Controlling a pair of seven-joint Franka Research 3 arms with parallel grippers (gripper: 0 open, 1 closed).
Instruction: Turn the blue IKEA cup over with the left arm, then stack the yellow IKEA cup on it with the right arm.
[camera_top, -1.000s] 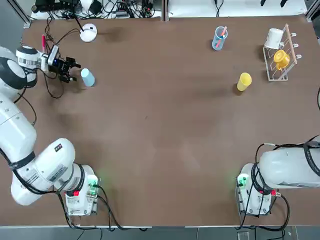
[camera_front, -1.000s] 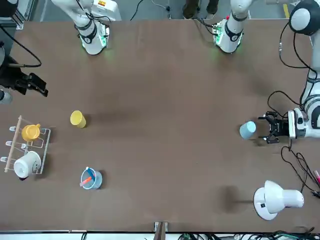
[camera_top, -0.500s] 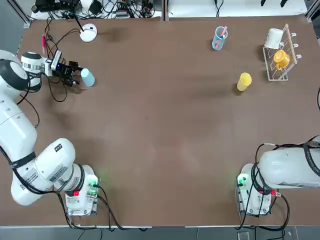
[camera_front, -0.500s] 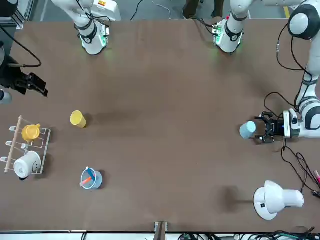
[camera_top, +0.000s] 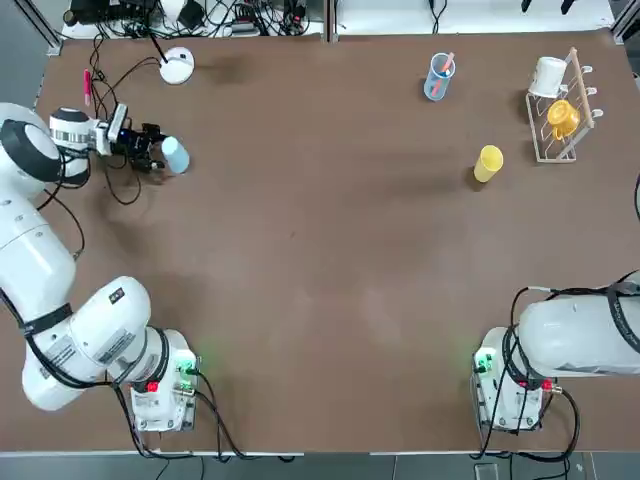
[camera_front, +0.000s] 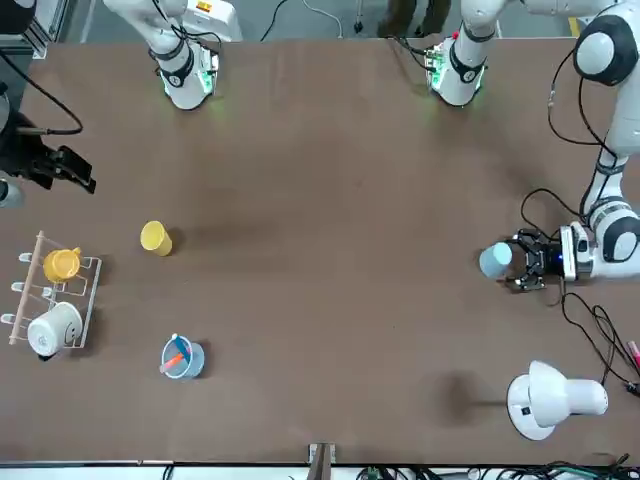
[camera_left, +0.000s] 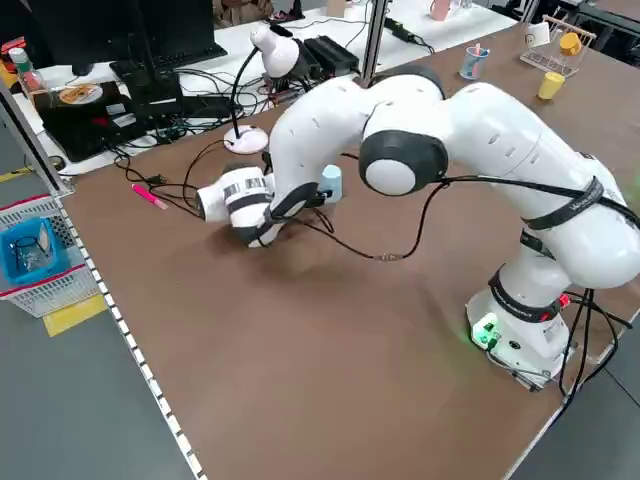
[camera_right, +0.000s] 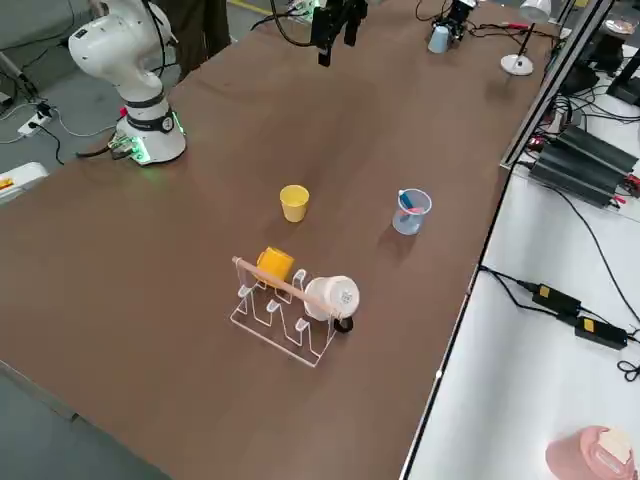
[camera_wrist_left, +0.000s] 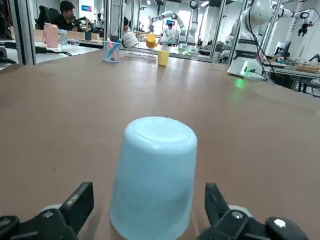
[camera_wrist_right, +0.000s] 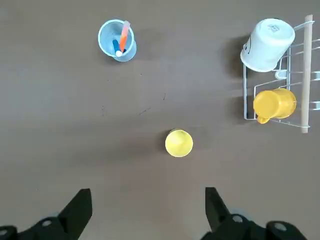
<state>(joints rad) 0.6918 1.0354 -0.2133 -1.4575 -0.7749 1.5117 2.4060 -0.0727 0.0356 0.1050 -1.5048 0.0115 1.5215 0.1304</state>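
Note:
The blue IKEA cup (camera_top: 176, 155) (camera_front: 493, 260) (camera_wrist_left: 154, 175) stands mouth down at the table's far left, its closed base on top. The left arm's gripper (camera_top: 152, 151) (camera_front: 524, 263) (camera_wrist_left: 148, 197) lies low and level beside it. It is open, one finger on each side of the cup's lower part, with a gap to each finger. The yellow IKEA cup (camera_top: 488, 162) (camera_front: 154, 237) (camera_wrist_right: 178, 143) stands alone at the far right. The right arm's gripper (camera_front: 62, 168) (camera_wrist_right: 146, 202) hangs open high above the table, near the yellow cup.
A clear blue glass with sticks (camera_top: 438, 76) stands at the back right. Beside it a wire rack (camera_top: 545, 140) holds a white mug and an orange mug. A white lamp base (camera_top: 176, 66) and loose cables (camera_top: 108, 188) lie near the left gripper.
The left gripper has slid toward the blue cup, so its open fingers now flank it. The right arm and both cups have stayed put.

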